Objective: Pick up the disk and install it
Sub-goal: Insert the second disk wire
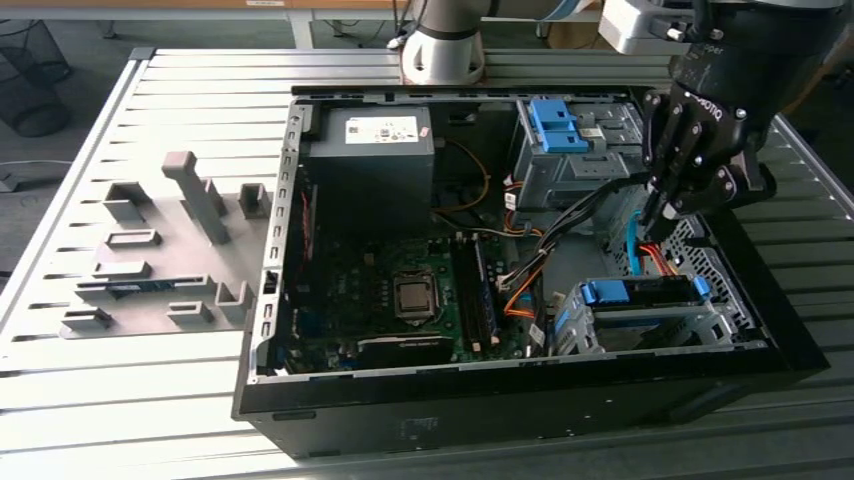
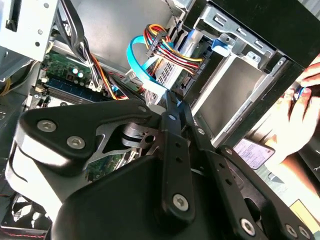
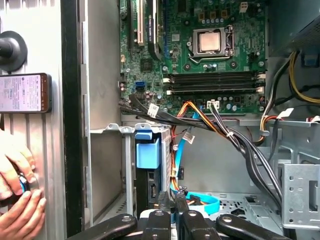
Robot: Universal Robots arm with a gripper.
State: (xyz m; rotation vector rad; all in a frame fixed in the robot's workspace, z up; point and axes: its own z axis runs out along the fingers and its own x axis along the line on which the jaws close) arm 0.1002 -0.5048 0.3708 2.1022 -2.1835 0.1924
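The disk (image 1: 643,293) sits in the metal drive cage (image 1: 654,325) at the near corner of the open computer case, on the exterior view's right, with its blue rail up. In the second wrist view the disk (image 2: 172,70) has a blue data cable and a multicoloured power plug at its end. In the first wrist view the blue tab of the disk (image 3: 147,152) shows inside the cage. My gripper (image 1: 658,214) is at the cables, behind the cage. In both wrist views the gripper (image 2: 170,97) (image 3: 172,199) is shut, with something thin held, most likely the blue data cable.
A bare blue bracket (image 1: 554,125) sits in the far cage. The grey power supply (image 1: 371,160) and motherboard (image 1: 400,295) lie toward the exterior view's left. Cable bundles (image 3: 230,135) cross the case. A person's hand (image 3: 17,200) and a phone (image 3: 25,92) are beside the case. A grey fixture (image 1: 160,250) stands on the table.
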